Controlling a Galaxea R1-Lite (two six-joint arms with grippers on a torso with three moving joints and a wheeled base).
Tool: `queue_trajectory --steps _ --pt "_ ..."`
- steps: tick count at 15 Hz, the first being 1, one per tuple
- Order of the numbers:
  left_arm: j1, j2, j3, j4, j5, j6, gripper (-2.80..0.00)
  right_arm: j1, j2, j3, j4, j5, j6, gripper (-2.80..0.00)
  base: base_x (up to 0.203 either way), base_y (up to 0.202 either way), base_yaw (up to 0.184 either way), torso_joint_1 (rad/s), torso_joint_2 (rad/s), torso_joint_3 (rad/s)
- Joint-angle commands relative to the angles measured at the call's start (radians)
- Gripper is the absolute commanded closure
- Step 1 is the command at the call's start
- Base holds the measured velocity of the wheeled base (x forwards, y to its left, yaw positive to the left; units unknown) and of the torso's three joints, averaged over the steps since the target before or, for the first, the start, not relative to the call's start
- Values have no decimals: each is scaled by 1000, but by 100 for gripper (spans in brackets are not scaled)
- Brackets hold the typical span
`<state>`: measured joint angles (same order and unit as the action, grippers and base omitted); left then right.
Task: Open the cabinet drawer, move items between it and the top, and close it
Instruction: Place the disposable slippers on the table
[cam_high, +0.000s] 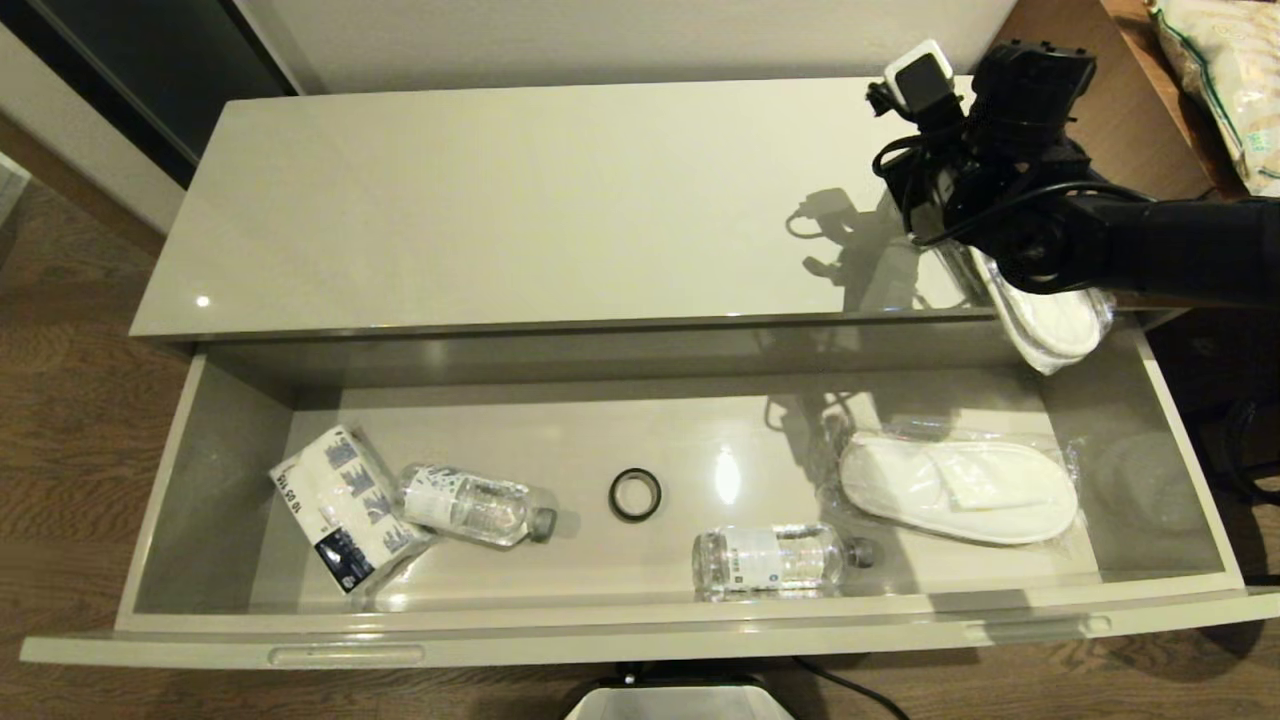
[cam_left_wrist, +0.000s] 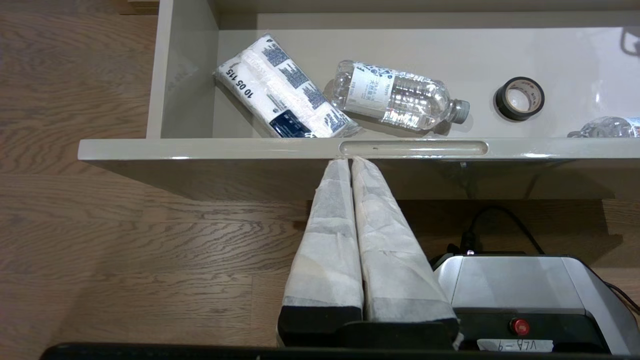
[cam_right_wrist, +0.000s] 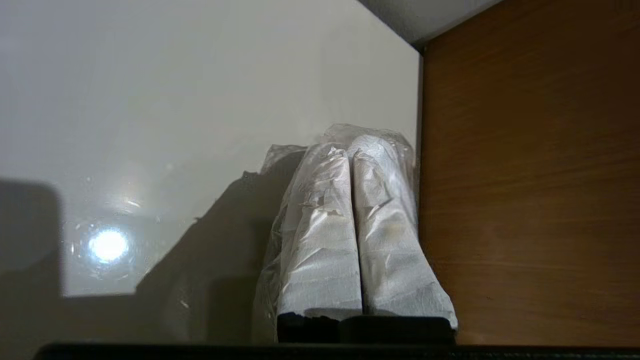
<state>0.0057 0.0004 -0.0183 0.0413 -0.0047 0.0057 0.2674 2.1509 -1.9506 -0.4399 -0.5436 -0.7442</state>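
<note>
The right gripper (cam_right_wrist: 352, 150) is pinched tight on a bagged white slipper (cam_high: 1050, 325), holding it over the right end of the cabinet top (cam_high: 520, 210), beside the brown wood-grain desk (cam_right_wrist: 530, 175). The slipper's lower end hangs out past the top's front edge, above the open drawer. Crinkled clear plastic wraps around the gripper's white-taped fingers (cam_right_wrist: 325, 240).

The second slipper (cam_high: 958, 488), flat, white and bagged in clear film, lies at the right end of the cabinet drawer (cam_high: 640, 612), which is pulled fully out. Further left in the drawer lie a clear water bottle (cam_high: 775, 560) with a white label, a roll of black tape (cam_high: 635, 494), another bottle (cam_left_wrist: 395, 95) with a blue-printed label, and a blue-printed tissue pack (cam_left_wrist: 282, 95) marked "10 05 115".

The left gripper (cam_left_wrist: 350, 161) is parked low in front of the drawer, its fingers pressed together on nothing, tips just under an oblong slot (cam_left_wrist: 413, 148) in the front rim. The floor (cam_left_wrist: 125, 240) is wood plank.
</note>
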Motion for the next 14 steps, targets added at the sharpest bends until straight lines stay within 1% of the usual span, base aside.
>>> queue_trajectory --steps 1,3,6,7,8,10,12,13,14 --pt "0 0 0 0 0 0 0 19 -12 -2 -68 1 -36 0 0 0 0 0 0 0" --pt "0 0 0 0 0 0 0 51 -25 0 -133 35 -94 0 0 0 0 0 0 0" --pt "0 0 0 0 0 0 0 61 -18 -2 -104 58 -98 0 0 0 0 0 0 0" --pt "0 0 0 0 0 0 0 61 -8 -2 -96 71 -98 0 0 0 0 0 0 0" --pt "0 0 0 0 0 0 0 61 2 -2 -116 95 -97 0 0 0 0 0 0 0" --pt "0 0 0 0 0 0 0 61 19 0 -167 114 -104 0 0 0 0 0 0 0" --pt "0 0 0 0 0 0 0 54 52 -1 -163 115 -110 0 0 0 0 0 0 0" --pt "0 0 0 0 0 0 0 36 72 -1 -170 116 -118 0 0 0 0 0 0 0" --pt "0 0 0 0 0 0 0 20 86 -1 -182 112 -148 0 0 0 0 0 0 0"
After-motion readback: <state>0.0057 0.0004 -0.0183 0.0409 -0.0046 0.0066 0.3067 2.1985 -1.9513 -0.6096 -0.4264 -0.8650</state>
